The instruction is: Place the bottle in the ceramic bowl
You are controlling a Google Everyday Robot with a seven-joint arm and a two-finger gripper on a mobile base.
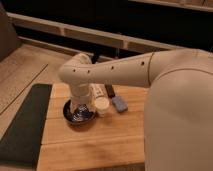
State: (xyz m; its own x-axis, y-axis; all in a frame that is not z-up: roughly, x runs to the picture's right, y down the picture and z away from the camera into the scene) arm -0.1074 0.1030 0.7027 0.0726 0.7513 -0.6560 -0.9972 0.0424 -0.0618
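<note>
A wooden slat table (90,145) stands in a dim room, with a dark mat (25,125) left of the ceramic bowl (67,114). The white arm (125,70) reaches down over the bowl. There the gripper (80,111) hangs with its jaws spread, gripping nothing. The bottle (97,91) stands just right of the bowl, behind a cream cup (102,106). A blue-grey block (119,103) lies farther right.
</note>
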